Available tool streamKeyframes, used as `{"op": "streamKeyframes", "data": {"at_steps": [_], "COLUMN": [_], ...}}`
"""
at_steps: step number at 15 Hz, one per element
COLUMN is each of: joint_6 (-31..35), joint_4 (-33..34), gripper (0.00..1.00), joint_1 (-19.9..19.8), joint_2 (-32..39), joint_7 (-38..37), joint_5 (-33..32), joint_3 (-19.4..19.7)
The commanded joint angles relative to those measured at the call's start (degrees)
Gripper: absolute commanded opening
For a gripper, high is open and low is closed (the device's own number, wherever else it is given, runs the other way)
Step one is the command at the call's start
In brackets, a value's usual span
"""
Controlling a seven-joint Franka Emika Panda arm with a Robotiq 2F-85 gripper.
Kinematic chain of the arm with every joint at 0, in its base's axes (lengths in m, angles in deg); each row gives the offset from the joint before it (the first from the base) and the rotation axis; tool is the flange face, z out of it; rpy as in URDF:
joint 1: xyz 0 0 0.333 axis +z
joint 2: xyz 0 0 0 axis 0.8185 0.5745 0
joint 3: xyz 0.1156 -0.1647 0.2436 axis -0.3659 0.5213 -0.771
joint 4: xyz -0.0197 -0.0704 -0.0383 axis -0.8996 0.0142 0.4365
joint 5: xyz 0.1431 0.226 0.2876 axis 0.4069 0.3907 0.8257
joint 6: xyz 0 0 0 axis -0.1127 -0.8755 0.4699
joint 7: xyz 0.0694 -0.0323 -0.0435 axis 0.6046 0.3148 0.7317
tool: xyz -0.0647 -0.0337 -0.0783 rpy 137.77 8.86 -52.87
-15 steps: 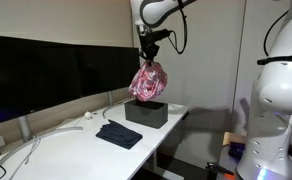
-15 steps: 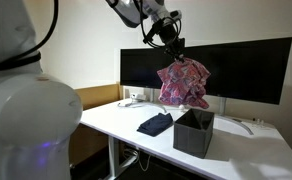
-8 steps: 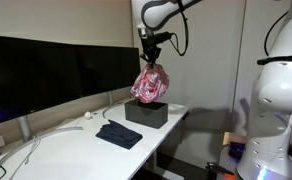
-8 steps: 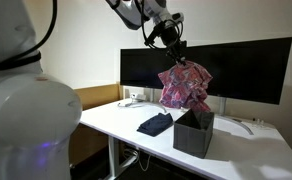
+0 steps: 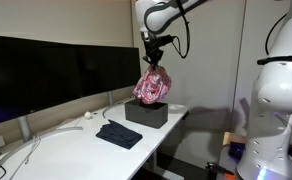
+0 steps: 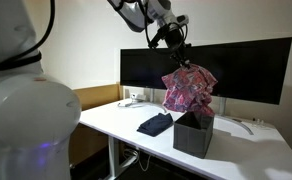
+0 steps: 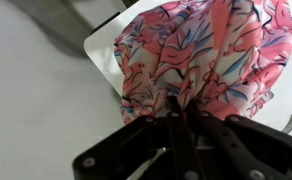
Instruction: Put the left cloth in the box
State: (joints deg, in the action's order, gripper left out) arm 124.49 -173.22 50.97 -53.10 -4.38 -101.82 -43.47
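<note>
Gripper (image 5: pixel 152 58) is up high, jaws clamped narrow on the gathered top of the pink cloth (image 5: pixel 151 86). The wrist view shows it: fingers (image 7: pixel 172 120) are pinched into the bunched fabric. The cloth hangs straight over the box (image 5: pixel 146 113), its lowest folds at the rim (image 6: pixel 193 122); I can't tell whether they dip inside. Just beside the box, a dark cloth (image 5: pixel 119 134) lies flat on the table (image 5: pixel 76 152), clear of the drop. Behind are two wide monitors (image 5: pixel 46 75), a small white object (image 5: pixel 87 115) and loose cables (image 5: pixel 31 150). A white robot body (image 6: pixel 26 110) fills the foreground in an exterior view, hiding that end of the table.
</note>
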Motion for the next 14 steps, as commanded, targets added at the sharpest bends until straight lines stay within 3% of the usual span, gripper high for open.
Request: {"op": "streamKeyframes", "data": {"at_steps": [1, 14], "joint_6": [1.6, 2.4], "joint_4": [-1.2, 2.0], "gripper": [0.02, 0.02], "joint_1": [-2.0, -2.8], "joint_2": [-1.3, 2.4], "joint_7": [-0.3, 0.4], "joint_5": [-0.2, -1.0], "joint_3": [0.8, 1.0]}}
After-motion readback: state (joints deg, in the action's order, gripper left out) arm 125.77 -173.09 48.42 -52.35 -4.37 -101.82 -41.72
